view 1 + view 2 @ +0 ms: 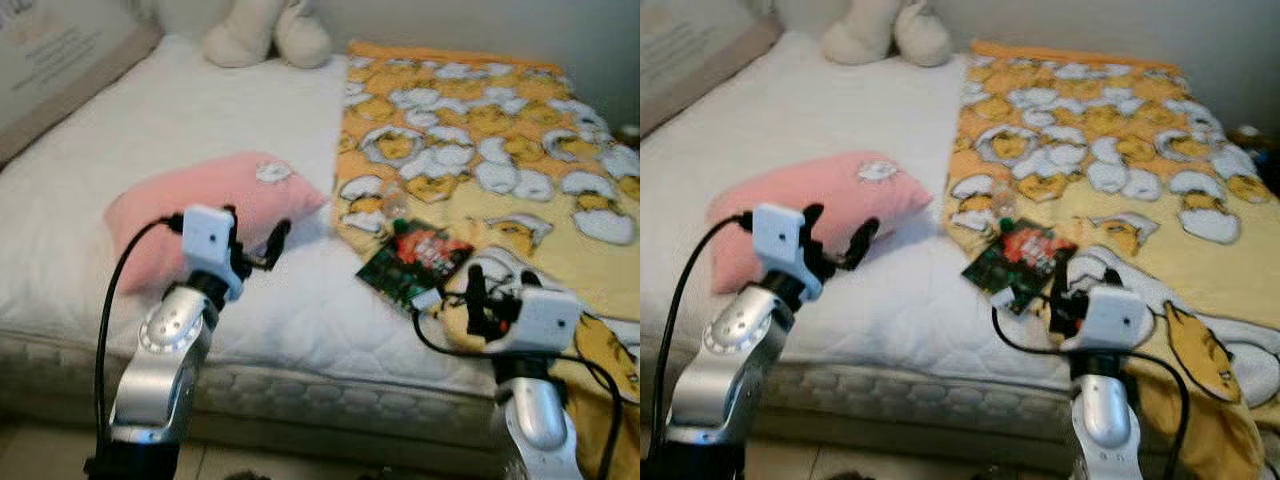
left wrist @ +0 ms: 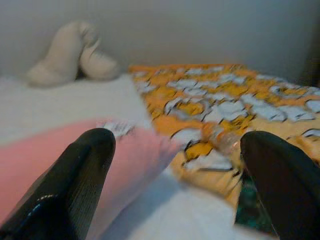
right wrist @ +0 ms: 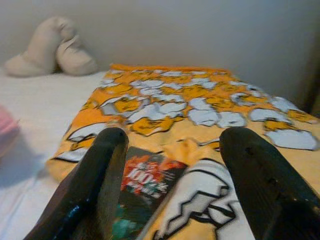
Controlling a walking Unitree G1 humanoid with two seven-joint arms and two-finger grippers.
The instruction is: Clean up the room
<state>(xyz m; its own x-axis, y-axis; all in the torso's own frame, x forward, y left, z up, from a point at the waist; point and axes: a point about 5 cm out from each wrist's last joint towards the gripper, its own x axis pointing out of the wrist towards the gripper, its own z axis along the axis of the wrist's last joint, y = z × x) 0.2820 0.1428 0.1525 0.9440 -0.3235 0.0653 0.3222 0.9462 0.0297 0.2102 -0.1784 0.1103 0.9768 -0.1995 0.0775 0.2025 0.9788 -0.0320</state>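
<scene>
On bed [image 1: 200, 130], pillow [image 1: 215, 205], blanket [image 1: 480, 150], packet [image 1: 412, 262]

On the mattress [image 1: 200, 120] we see the pillow [image 1: 215, 205] left of the blanket [image 1: 480, 150], a packet [image 1: 412, 262] on the blanket's near edge, and a plush toy [image 1: 268, 32] behind the pillow.
</scene>
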